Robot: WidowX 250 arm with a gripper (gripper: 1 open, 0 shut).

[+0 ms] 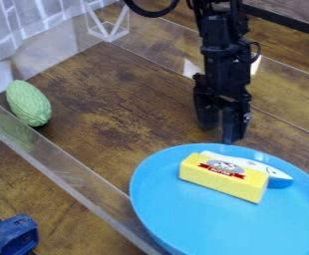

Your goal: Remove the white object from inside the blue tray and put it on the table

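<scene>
The blue tray (184, 224) lies on the table (118, 95) at the lower right, partly cut off by the frame edge. In it lies a yellow block with a red-white label (221, 172). One end of the white object (280, 179) pokes out past the block's right end, and its upper edge shows behind the block; the rest is hidden. My black gripper (220, 129) points down at the table just behind the tray's far rim. It is open, and nothing is between its fingers.
A green, avocado-like object (27, 103) rests at the left by a clear acrylic panel (64, 164) that runs along the table's front-left side. More clear panels stand at the back. Something blue (8, 239) sits outside the panel at the bottom left.
</scene>
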